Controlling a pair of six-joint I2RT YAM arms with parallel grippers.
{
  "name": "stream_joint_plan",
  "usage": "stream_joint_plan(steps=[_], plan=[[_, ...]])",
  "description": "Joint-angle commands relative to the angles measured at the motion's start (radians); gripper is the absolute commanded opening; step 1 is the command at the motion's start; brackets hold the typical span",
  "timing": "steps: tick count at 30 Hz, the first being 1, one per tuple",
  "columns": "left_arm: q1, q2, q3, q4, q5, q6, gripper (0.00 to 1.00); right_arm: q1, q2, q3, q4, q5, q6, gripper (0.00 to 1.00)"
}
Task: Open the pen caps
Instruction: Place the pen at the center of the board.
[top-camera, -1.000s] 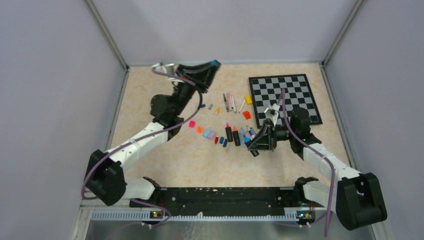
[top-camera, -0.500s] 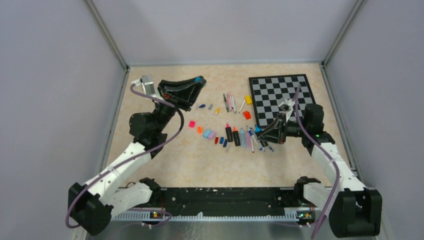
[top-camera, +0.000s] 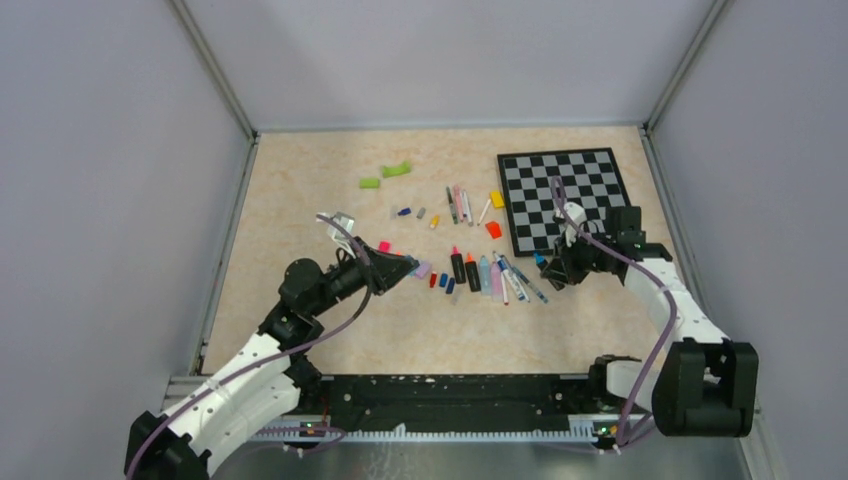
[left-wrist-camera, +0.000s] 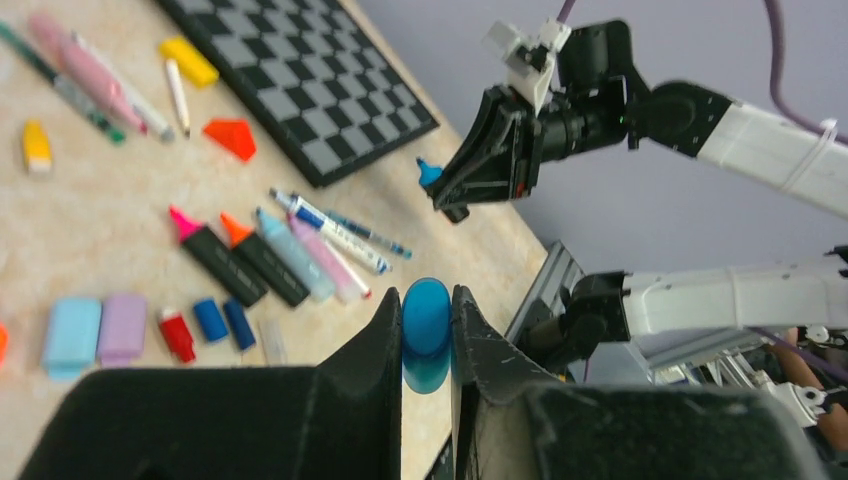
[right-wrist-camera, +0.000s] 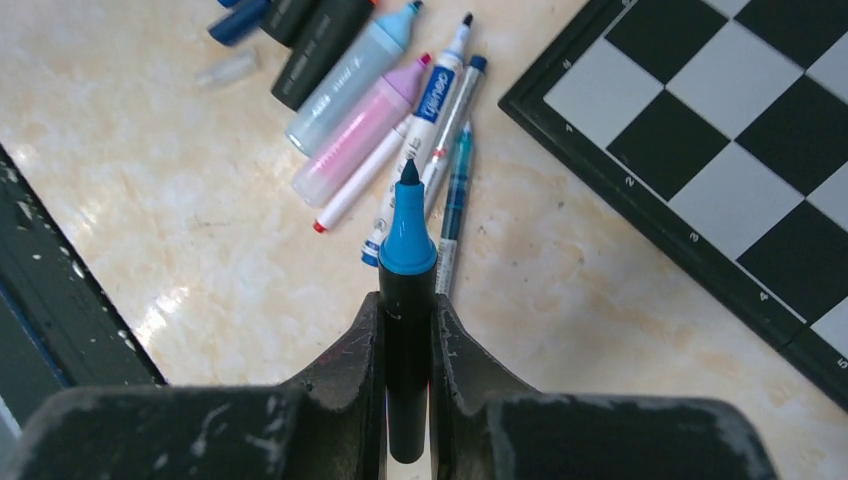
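The left fingers are clamping a smooth, rounded blue cap well left of the chessboard. The right fingers are gripping an uncapped black marker, blue cone-tipped, beside the chessboard's near-left corner.

high rear overhead view; two close wrist views, both onto the pens

Robotics lab test cell: bare grey walls, aluminium frame rail, marbled tabletop.
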Motion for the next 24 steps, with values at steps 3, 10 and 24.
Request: stream_joint_plan(steps=[3,10,24], plan=[[0.003,-0.089,-0.109,0.012,-0.006,-0.076,0.0,-0.008,0.112,0.057,-0.077,0.092,-0.116,0.09],[0.003,-0.048,-0.131,0.05,0.001,-0.08,0.0,-0.008,0.243,0.109,-0.099,0.096,-0.14,0.12],[0.004,0.014,-0.145,0.09,0.019,-0.092,0.0,-0.008,0.461,0.2,-0.103,0.029,-0.144,0.22]])
